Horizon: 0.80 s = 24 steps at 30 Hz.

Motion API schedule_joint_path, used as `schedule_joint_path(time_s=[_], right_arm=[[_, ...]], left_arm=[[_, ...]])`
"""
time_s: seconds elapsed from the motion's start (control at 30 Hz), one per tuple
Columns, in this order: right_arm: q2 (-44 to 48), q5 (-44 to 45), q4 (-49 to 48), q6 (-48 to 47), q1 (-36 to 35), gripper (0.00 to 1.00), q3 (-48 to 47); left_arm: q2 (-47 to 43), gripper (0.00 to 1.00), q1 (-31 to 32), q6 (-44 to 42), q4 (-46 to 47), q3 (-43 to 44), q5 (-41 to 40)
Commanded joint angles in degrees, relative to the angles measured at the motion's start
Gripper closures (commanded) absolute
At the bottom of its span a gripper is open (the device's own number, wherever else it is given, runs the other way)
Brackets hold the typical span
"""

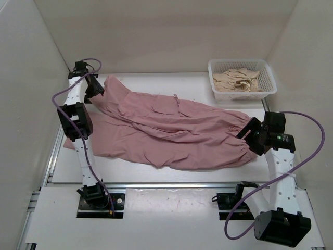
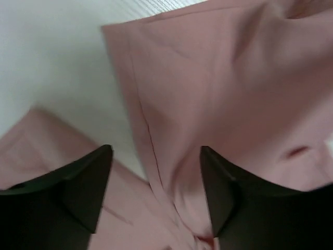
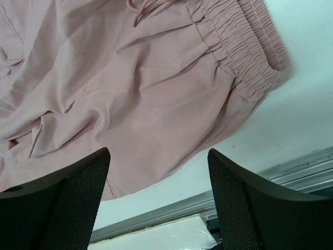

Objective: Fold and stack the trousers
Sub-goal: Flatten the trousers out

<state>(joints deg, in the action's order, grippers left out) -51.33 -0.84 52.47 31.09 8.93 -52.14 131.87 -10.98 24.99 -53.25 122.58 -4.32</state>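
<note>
On the white table (image 1: 156, 174), the right gripper (image 3: 158, 153) hangs at about 4 o'clock, just above the waist end of the trousers (image 1: 171, 130). Its jaws stand apart with nothing between them. Under them, the wrist camera shows pink cloth and bare table. The gathered elastic waistband (image 3: 244, 47) runs off toward 1 o'clock in that view, with the drawstring (image 3: 140, 10) at 12 o'clock.

The dusty-pink trousers lie spread and rumpled across the middle of the table. The waist is at 3 o'clock and the two legs reach to the left, one toward 9 o'clock and the other toward 10 o'clock.

The left gripper (image 1: 95, 92) is at 10 o'clock, low over the farther leg near its hem (image 2: 119, 52). Its jaws are apart and a raised fold of the cloth sits between them. Whether the fingers (image 2: 88, 182) touch the cloth cannot be told.

Farthest, at 1 o'clock, a white mesh basket (image 1: 244, 95) stands just beyond the trousers and holds a crumpled beige garment (image 1: 237, 79)
</note>
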Motion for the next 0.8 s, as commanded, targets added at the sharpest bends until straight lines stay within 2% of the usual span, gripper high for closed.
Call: schedule_joint_path(time_s=[0.0, 0.13, 0.3, 0.37, 0.43, 0.47, 0.6, 0.77], right_arm=[[-0.4, 0.4, -0.3, 0.3, 0.1, 0.19, -0.6], [-4.2, 1.5, -0.3, 0.9, 0.1, 0.19, -1.1], [-7.5, 2.5, -0.9, 0.9, 0.1, 0.19, -2.2], [-8.5, 3.0, -0.9, 0.9, 0.1, 0.19, -3.3], [-9.9, 3.6, -1.4, 0.9, 0.1, 0.19, -3.3], [-9.9, 3.6, -1.4, 0.9, 0.1, 0.19, -3.9], [-11.1, 3.6, -2.0, 0.2, 0.1, 0.19, -3.9], [-11.1, 3.0, -3.2, 0.2, 0.1, 0.19, -3.4]], left_arm=[[5.0, 0.15, 0.1, 0.3, -5.9, 9.7, 1.2], [11.7, 0.12, 0.7, 2.3, -5.9, 17.6, -0.3], [16.8, 0.19, 0.7, 2.9, -5.9, 20.1, -0.3], [17.6, 0.35, 0.7, 2.9, -5.9, 20.1, -0.9], [17.6, 0.59, 0.7, 2.9, -4.0, 18.4, 0.3], [17.6, 0.88, 0.7, 2.1, -4.0, 17.1, 0.9], [12.5, 0.9, 0.0, 2.1, -3.3, 11.9, -3.5], [1.5, 0.9, -2.2, 4.0, -2.8, 3.9, -9.6]])
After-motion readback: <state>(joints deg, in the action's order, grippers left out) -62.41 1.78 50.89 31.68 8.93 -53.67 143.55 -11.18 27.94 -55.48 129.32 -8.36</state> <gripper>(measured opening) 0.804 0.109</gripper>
